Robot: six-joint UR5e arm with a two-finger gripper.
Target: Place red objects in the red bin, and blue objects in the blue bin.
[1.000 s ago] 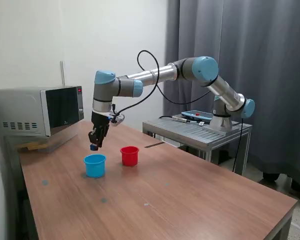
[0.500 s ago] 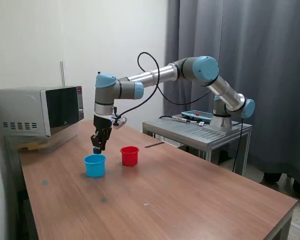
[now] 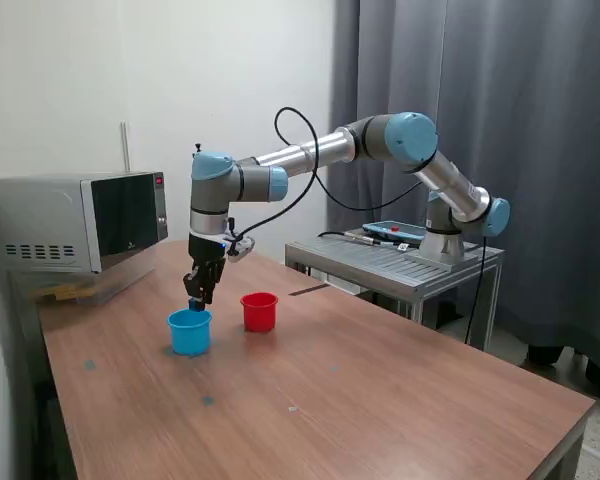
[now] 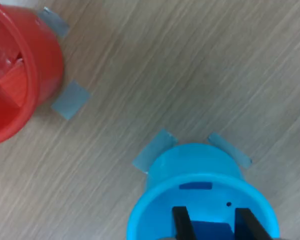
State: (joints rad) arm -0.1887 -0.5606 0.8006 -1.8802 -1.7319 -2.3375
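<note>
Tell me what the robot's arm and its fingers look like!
The arm is made of shiny silver tubes joined by round light-blue caps. A thin black cable loops along it down to the wrist. At the end sits a small black gripper with two slim, flat black fingers.

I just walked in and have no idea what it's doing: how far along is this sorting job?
Partly done. The red bin already holds red pieces; how many is hard to tell. Right now the gripper hangs over the blue bin, closed on a dark blue cube that is not yet released. No loose cubes show on the table, so this may be among the last.
</note>
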